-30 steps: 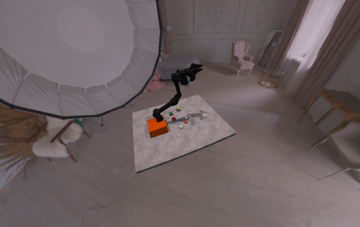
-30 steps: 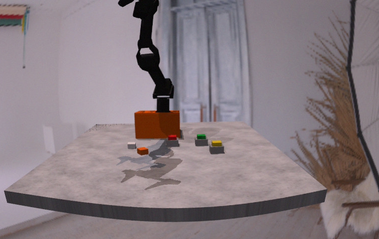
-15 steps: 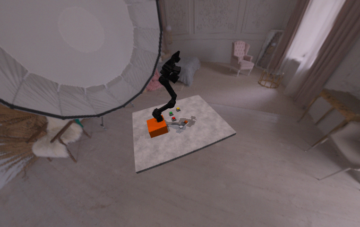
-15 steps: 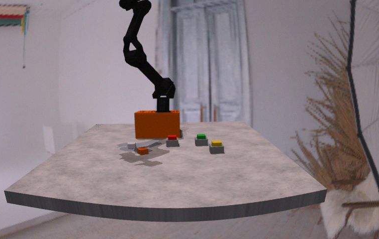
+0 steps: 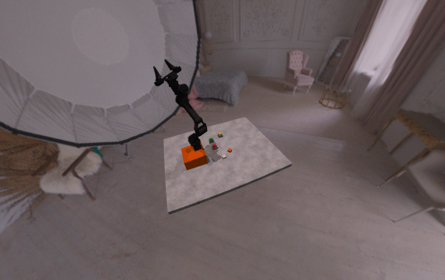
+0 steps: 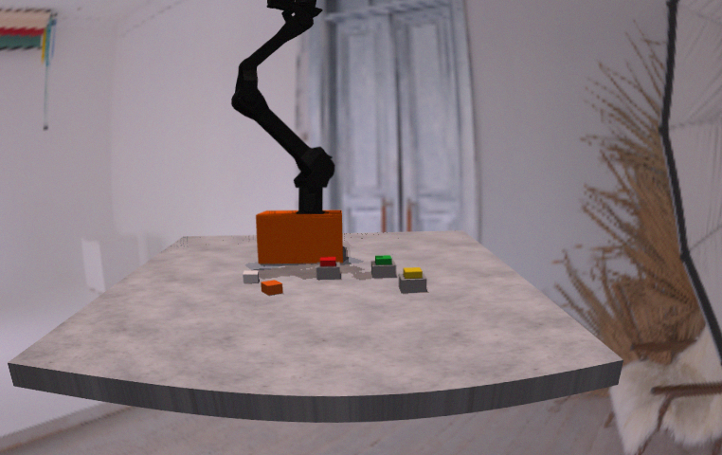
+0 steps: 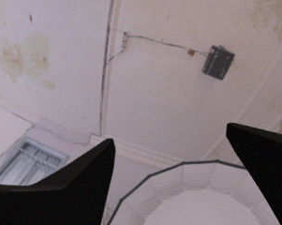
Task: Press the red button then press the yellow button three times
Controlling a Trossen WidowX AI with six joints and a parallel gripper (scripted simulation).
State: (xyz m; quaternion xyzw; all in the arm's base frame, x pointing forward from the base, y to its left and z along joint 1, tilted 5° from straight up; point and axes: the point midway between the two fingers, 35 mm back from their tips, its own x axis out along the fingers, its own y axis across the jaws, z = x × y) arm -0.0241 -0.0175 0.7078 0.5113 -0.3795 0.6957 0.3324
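Observation:
The red button (image 5: 214, 145) (image 6: 328, 261) sits on a grey base just in front of the orange robot base (image 5: 193, 157) (image 6: 298, 236). The green button (image 5: 211, 139) (image 6: 383, 260) and the yellow button (image 5: 219, 134) (image 6: 412, 272) stand beside it on grey bases. My gripper (image 5: 163, 71) (image 7: 172, 137) is open and empty, raised high above the table and pointing up at the ceiling. In the exterior view it is cut off at the top edge. The wrist view shows no button.
An orange block (image 5: 229, 150) (image 6: 271, 287) and a white block (image 5: 223, 156) (image 6: 250, 276) lie on the grey table (image 5: 253, 156) (image 6: 308, 349) near the red button. A large white photo umbrella (image 5: 61, 69) hangs close behind the arm.

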